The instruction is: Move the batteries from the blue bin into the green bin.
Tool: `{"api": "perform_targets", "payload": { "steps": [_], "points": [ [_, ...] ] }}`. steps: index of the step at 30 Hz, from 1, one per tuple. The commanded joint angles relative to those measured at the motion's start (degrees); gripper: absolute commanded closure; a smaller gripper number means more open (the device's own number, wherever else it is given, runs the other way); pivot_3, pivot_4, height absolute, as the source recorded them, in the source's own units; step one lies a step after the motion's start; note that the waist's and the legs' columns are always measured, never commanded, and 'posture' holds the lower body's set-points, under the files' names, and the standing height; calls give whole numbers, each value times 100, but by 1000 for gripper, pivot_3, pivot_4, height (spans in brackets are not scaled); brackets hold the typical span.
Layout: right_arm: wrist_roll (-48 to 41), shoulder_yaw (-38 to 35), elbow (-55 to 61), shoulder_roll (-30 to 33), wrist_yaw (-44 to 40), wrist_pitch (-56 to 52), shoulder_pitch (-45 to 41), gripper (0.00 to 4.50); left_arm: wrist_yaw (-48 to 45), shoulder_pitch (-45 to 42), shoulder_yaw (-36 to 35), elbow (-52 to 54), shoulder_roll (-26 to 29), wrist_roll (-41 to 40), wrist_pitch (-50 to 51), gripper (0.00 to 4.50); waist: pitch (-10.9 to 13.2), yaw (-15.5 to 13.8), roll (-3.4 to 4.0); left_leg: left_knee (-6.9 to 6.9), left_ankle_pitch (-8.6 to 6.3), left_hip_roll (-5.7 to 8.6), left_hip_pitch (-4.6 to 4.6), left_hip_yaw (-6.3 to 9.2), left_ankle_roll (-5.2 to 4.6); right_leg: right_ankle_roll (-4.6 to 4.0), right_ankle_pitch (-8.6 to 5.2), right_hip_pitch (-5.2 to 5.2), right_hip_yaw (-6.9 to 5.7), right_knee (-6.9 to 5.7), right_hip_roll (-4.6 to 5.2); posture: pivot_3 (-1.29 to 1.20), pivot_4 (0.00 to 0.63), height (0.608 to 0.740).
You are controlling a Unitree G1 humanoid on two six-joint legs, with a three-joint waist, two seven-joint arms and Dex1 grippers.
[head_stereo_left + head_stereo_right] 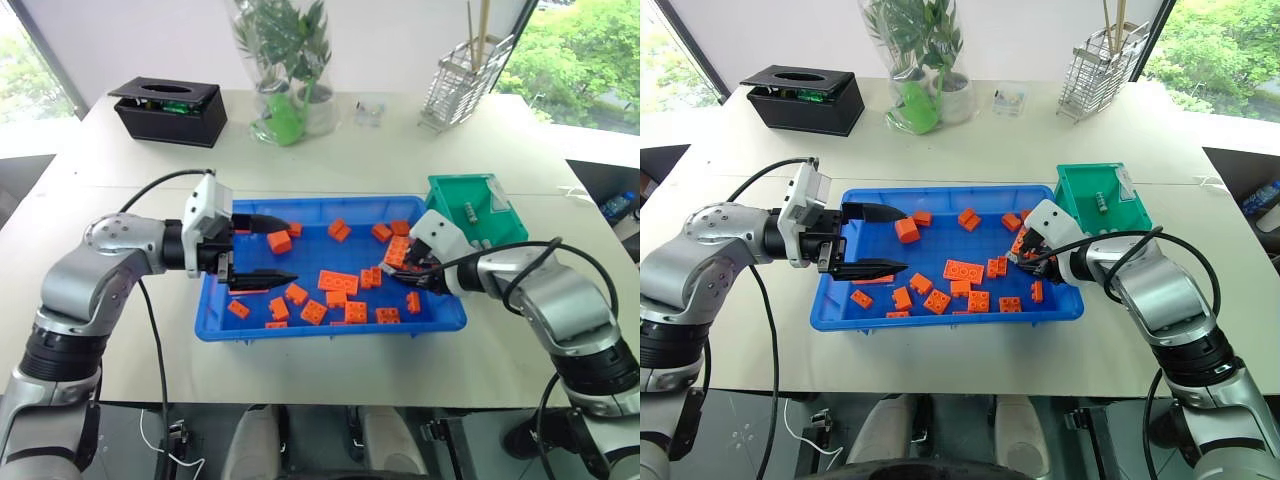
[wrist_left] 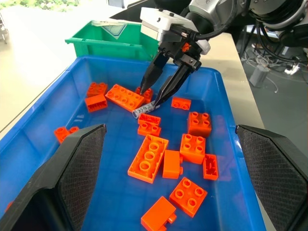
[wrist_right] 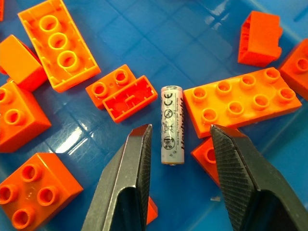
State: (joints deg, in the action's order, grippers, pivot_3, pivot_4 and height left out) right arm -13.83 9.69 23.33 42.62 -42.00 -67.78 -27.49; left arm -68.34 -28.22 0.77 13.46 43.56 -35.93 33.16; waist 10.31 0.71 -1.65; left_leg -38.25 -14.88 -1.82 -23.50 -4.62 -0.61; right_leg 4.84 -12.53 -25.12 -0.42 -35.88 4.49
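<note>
Right wrist view is showing the right gripper [image 3: 180, 144] hanging over the floor of the blue bin [image 1: 215, 310], its two black fingers [image 3: 132, 168] standing partly apart with nothing between the pads. A single battery [image 3: 172, 125] is lying flat on the blue floor, its near end sitting in the gap between the fingertips and its long axis running along the fingers' own line, so the jaws are straddling it across its width. An orange two-by-four brick [image 3: 240, 103] is lying just beside it on one flank and a small upturned brick [image 3: 130, 98] on the other; both are crowding the room the fingers need.

In the head views this spot is lying near the bin's right edge, close to the green bin [image 1: 480, 205], where another battery [image 1: 467, 212] is already resting. The left gripper [image 1: 262, 250] is hovering with jaws wide over the bin's left side, well apart, so the right arm is plainly the nearer one. The pick looks about to begin.
</note>
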Motion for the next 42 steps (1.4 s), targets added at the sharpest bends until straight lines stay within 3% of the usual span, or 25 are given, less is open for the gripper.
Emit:
{"api": "perform_targets", "payload": {
  "steps": [1,8,17,23,26,31,35,40,42],
  "points": [
    [-9,312,-87,-16,22,72,-109,2568,20,-10,-160,82,38,-21,-80,0,0,2,0,0,0,0,0,0,0,0,0,0,0,0,0,0,150,736],
    [372,1295,-522,75,-186,530,-705,2568,89,-67,-139,63,-39,-6,-103,0,-1,15,-2,1,0,-1,3,0,0,0,0,-2,0,-1,-3,0,150,736],
    [405,1549,-704,137,-373,672,-689,2568,150,64,-246,118,-20,-25,-131,0,-1,2,-2,1,0,-1,0,0,0,0,0,-2,0,-1,-2,0,150,736],
    [248,1350,-469,124,-474,621,-617,4485,154,147,-265,165,-11,-32,-132,0,-1,1,-3,1,0,-1,0,0,0,0,0,-1,0,0,-1,0,150,736],
    [-150,842,-217,-42,-577,408,-782,4480,133,192,-274,181,-5,-25,-144,0,-1,0,-2,1,0,-1,0,0,0,0,0,-2,0,-1,0,0,150,736],
    [-775,-674,-396,-254,-396,-326,-1589,4480,125,330,-373,191,55,-20,-152,0,5,12,5,2,0,-3,-3,-4,0,2,1,-12,2,-6,0,0,150,736],
    [-637,-1361,-1136,321,-184,-212,-1992,4480,149,445,-477,152,141,-16,-167,0,4,-42,3,4,0,-3,-5,-1,0,0,0,-13,-3,-5,4,0,150,736],
    [-248,-1377,-2031,966,-85,639,-1677,4480,199,444,-580,16,212,7,-188,0,3,-12,3,8,-3,0,-25,-3,-4,-2,1,-9,-6,42,10,0,150,736],
    [-67,-1240,-2209,959,25,996,-1475,3407,197,414,-609,-36,242,18,-188,0,4,24,4,8,-4,2,-28,-10,-7,0,2,-10,-4,47,11,0,150,736]
  ]
}}
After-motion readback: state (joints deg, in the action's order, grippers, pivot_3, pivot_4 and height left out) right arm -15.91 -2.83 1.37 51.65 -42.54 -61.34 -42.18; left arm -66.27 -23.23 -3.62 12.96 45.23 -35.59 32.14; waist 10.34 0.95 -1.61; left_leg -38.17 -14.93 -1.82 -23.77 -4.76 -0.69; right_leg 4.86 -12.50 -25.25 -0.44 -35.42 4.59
